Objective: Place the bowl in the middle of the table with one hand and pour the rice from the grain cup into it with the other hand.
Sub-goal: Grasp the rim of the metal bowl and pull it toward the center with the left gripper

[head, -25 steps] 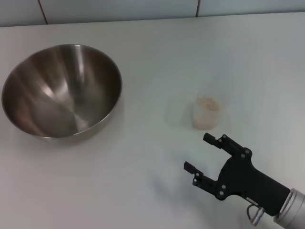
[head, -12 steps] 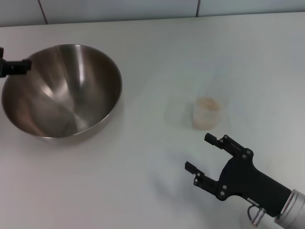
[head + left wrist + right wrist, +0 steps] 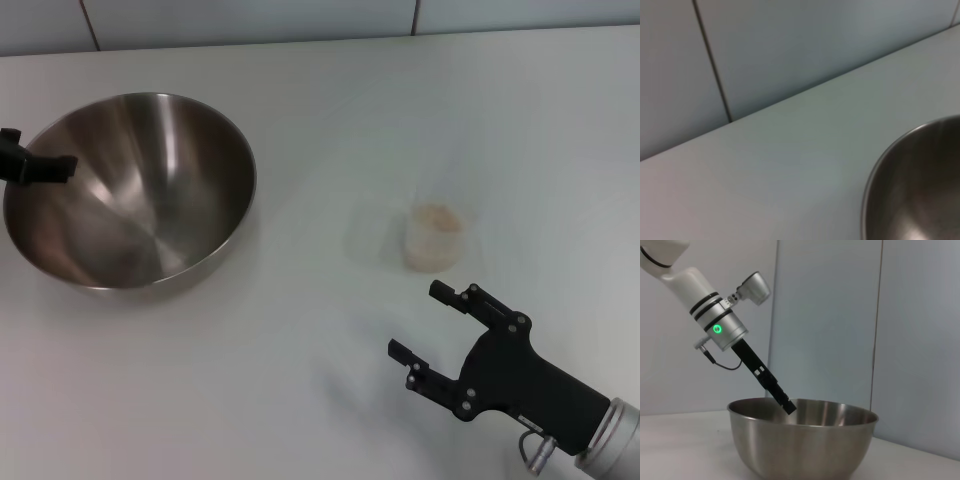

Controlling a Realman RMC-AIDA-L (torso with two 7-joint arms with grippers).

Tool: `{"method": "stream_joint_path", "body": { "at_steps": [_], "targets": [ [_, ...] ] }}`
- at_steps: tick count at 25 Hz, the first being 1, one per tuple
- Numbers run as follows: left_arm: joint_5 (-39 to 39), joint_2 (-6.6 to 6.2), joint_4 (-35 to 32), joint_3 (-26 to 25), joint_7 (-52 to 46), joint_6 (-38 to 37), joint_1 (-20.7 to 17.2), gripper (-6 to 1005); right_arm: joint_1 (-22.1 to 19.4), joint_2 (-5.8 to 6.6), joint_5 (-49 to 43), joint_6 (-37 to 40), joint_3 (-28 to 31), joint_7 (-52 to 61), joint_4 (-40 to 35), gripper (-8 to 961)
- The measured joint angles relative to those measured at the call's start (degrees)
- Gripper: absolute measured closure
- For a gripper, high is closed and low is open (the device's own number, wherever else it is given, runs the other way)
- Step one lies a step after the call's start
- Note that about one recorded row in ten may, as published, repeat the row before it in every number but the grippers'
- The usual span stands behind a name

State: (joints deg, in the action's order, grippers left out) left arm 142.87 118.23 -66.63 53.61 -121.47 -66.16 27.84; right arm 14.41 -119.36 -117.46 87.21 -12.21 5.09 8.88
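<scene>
The steel bowl (image 3: 130, 190) stands on the white table (image 3: 300, 380) at the left. It also shows in the left wrist view (image 3: 915, 190) and the right wrist view (image 3: 800, 445). My left gripper (image 3: 40, 167) is at the bowl's left rim; the right wrist view shows its tip (image 3: 788, 408) at the rim, edge on. The frosted grain cup (image 3: 432, 248) with rice (image 3: 436, 216) stands upright right of the table's middle. My right gripper (image 3: 417, 320) is open and empty, just in front of the cup and apart from it.
A tiled wall (image 3: 300, 15) runs along the table's far edge. The left arm (image 3: 715, 325), with a green light on it, slants down toward the bowl. Bare tabletop lies between bowl and cup.
My left gripper has come into the head view at the bowl's left rim, then moved slightly nearer. The right gripper, bowl and cup have barely moved.
</scene>
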Motion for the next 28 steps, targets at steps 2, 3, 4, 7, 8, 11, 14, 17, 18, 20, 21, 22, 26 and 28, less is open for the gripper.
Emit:
{"method": "stream_joint_path", "body": {
  "at_steps": [2, 3, 4, 7, 8, 11, 14, 17, 18, 20, 21, 22, 26, 28],
  "targets": [
    [1.3, 0.01, 0.9, 0.0, -0.1, 0.6, 0.6, 154, 0.2, 0.0, 0.0, 0.0, 0.0, 0.0, 0.0, 196],
    [2.1, 0.0, 1.3, 0.0, -0.2, 0.6, 0.9, 155, 0.2, 0.0, 0.0, 0.0, 0.0, 0.0, 0.0, 196],
    [2.1, 0.0, 1.3, 0.0, -0.2, 0.6, 0.9, 155, 0.2, 0.0, 0.0, 0.0, -0.1, 0.0, 0.0, 196],
    [5.3, 0.01, 1.5, 0.1, -1.1, 0.1, 2.2, 156, 0.3, 0.0, 0.0, -0.1, -0.2, 0.0, 0.0, 196],
    [5.3, 0.01, 1.5, 0.1, -1.1, 0.1, 2.2, 156, 0.3, 0.0, 0.0, -0.1, -0.2, 0.0, 0.0, 196],
    [7.5, 0.03, 1.6, 1.0, -2.3, -0.2, 3.3, 157, 0.4, 0.0, 0.0, -0.1, -0.2, 0.0, 0.0, 196],
    [8.9, 0.01, 1.7, 2.1, -2.8, -1.3, 4.2, 158, 0.4, 0.0, 0.0, -0.1, -0.2, 0.0, 0.0, 196],
    [11.4, -0.07, 2.5, 2.9, -2.7, -3.7, 6.3, 232, 0.4, 0.0, 0.0, 0.1, -0.1, 0.0, 0.0, 196],
    [11.4, -0.07, 2.5, 2.9, -2.7, -3.7, 6.3, 257, 0.4, 0.0, 0.0, 0.1, -0.1, 0.0, 0.0, 196],
    [12.9, 0.01, 3.1, 2.9, -2.8, -4.0, 7.3, 307, 0.4, 0.0, 0.0, 0.1, -0.1, 0.1, 0.0, 196],
    [13.2, 0.03, 3.3, 2.9, -2.8, -4.0, 7.6, 331, 0.4, 0.0, 0.0, 0.1, 0.0, 0.1, 0.0, 196],
    [13.5, 0.05, 3.4, 2.9, -2.9, -3.9, 8.0, 356, 0.5, 0.0, 0.0, 0.1, 0.0, 0.1, 0.0, 196],
    [13.6, 0.04, 3.4, 2.9, -2.9, -4.0, 8.6, 549, 0.5, 0.01, 0.0, 0.0, 0.0, 0.1, 0.0, 196],
    [13.7, 0.04, 3.5, 2.9, -2.9, -4.2, 8.8, 644, 0.4, 0.0, 0.0, -0.1, 0.1, 0.1, 0.0, 196]
  ]
}}
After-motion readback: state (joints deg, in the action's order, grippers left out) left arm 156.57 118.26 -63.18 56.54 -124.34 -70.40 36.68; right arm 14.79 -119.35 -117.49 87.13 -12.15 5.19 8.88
